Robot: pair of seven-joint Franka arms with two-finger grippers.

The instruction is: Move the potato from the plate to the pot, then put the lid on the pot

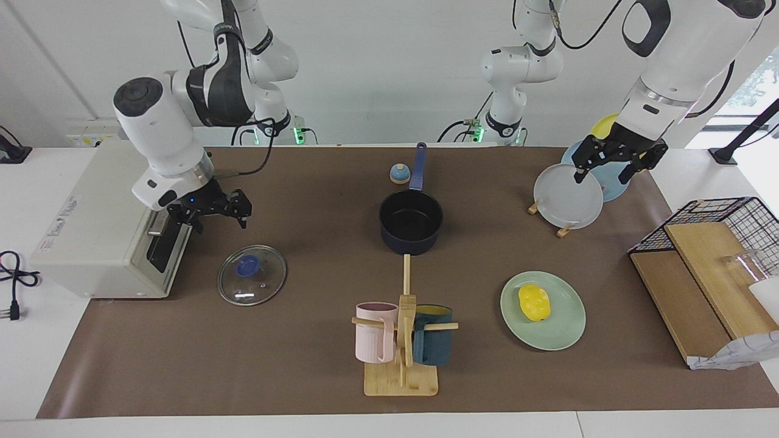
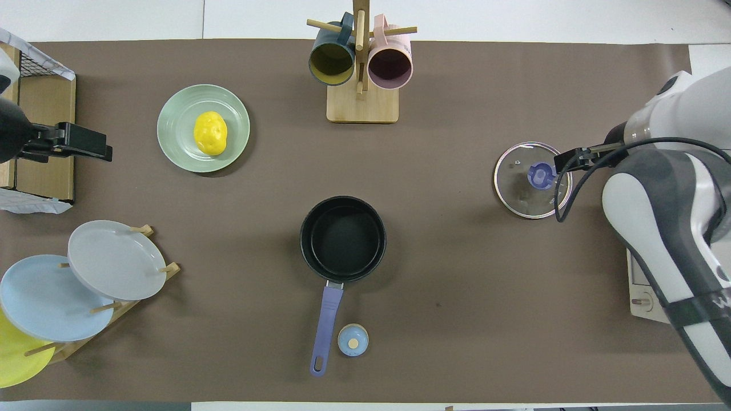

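While left pincer hovers, right pincer above lid

Bright, even light falls from above; shadows under the pot and plate are soft (small glints on the lid), both views sharp.
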